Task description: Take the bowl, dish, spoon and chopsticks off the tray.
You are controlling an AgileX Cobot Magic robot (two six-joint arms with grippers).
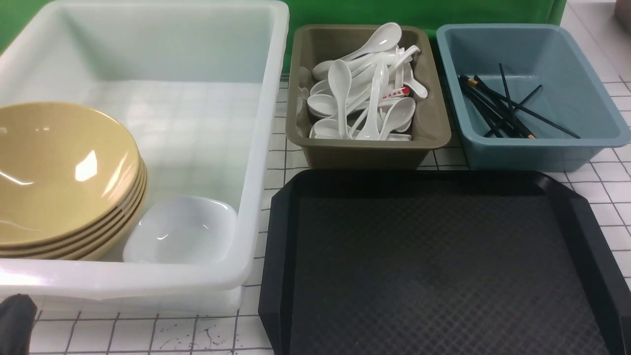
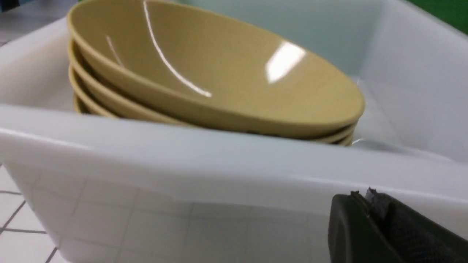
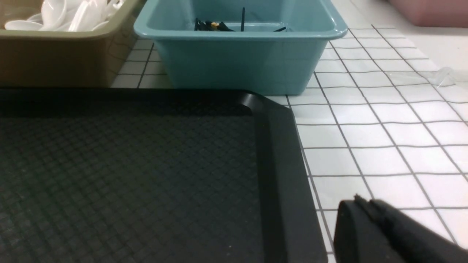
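Pressed together and holding nothing, the left gripper (image 2: pixel 365 204) sits low just outside the white tub (image 1: pixel 256 148). Inside the tub, the bowl (image 1: pixel 59 167) tops a yellow stack, the dish (image 1: pixel 182 229) beside it. Further right, spoons (image 1: pixel 365 93) fill the olive bin (image 1: pixel 429 133), chopsticks (image 1: pixel 498 106) the blue bin (image 1: pixel 581 98). In front, the tray (image 1: pixel 276 276) looks bare. The right gripper (image 3: pixel 360 204), jaws slightly apart, hovers beside its edge. Clearing appears finished.

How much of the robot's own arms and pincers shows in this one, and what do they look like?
Very little. The left pincer shows only as matte black finger ends with a rough, textured pad and a ragged tip; a black corner of it sits at the front view's edge. The right pincer looks alike: black, rounded, matte. No cables or markings visible.
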